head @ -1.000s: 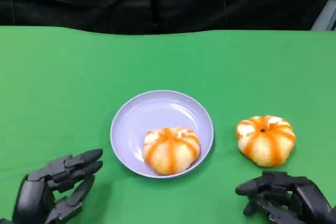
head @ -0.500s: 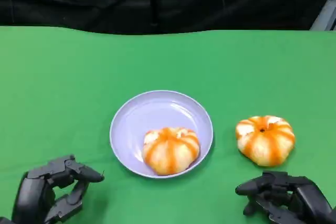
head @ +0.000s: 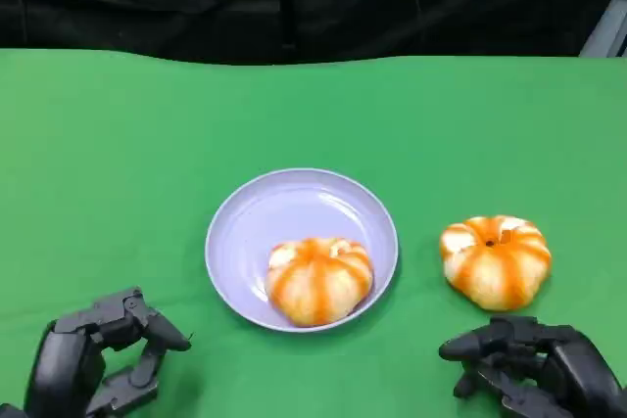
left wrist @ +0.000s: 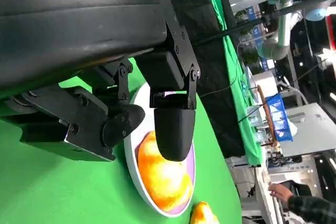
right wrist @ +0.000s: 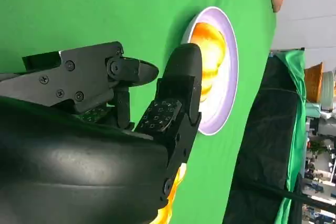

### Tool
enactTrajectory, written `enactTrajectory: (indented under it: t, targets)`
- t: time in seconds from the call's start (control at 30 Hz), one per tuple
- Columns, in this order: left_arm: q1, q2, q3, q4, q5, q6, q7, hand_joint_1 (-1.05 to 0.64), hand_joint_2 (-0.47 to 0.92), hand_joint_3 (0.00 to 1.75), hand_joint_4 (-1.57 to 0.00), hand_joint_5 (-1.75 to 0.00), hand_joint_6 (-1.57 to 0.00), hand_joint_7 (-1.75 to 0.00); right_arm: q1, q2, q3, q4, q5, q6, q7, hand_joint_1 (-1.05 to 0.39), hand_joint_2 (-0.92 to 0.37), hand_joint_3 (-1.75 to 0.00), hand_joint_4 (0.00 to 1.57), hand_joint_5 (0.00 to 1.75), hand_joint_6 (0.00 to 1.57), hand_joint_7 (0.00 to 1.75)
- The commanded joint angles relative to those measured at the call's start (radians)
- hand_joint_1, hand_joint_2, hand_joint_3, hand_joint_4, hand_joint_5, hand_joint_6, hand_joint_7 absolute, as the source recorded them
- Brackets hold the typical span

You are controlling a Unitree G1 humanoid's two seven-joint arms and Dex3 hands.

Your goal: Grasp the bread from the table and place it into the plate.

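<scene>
mostly glossy: ribbed orange-striped bread (head: pixel 319 279) on smooth lilac plate (head: pixel 257 214), second bread (head: pixel 496 260) beside; left hand (head: pixel 98 357) and right hand (head: pixel 534 371) clenched, empty

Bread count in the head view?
2. One orange-striped pumpkin-shaped bread roll lies in the round lavender plate; the other striped roll sits on the green table, right of the plate, just beyond the right hand.

Orange-and-white striped bread (head: pixel 496 261), lavender plate (head: pixel 257 217), green table (head: pixel 147 144).
</scene>
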Motion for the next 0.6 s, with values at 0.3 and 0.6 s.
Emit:
enactTrajectory:
  t: [0.3, 0.6]
  targets:
    - [0.01, 0.027, 0.001, -0.014, -0.009, 0.014, -0.024, 0.14, 0.63, 1.03, -0.88, -1.44, -0.98, -1.18, 0.014, -0.005, 0.002, -0.025, -0.009, 0.006, -0.015, -0.02, -0.92, -0.4, 0.79, 1.2, 1.05, 0.44]
    - [0.039, 0.028, -0.009, -0.068, -0.045, 0.06, -0.071, 0.15, 0.55, 1.19, -0.9, -1.44, -1.01, -1.15, 0.037, -0.003, 0.016, -0.072, -0.017, 0.022, -0.033, -0.05, -0.92, -0.38, 0.78, 1.2, 1.04, 0.45]
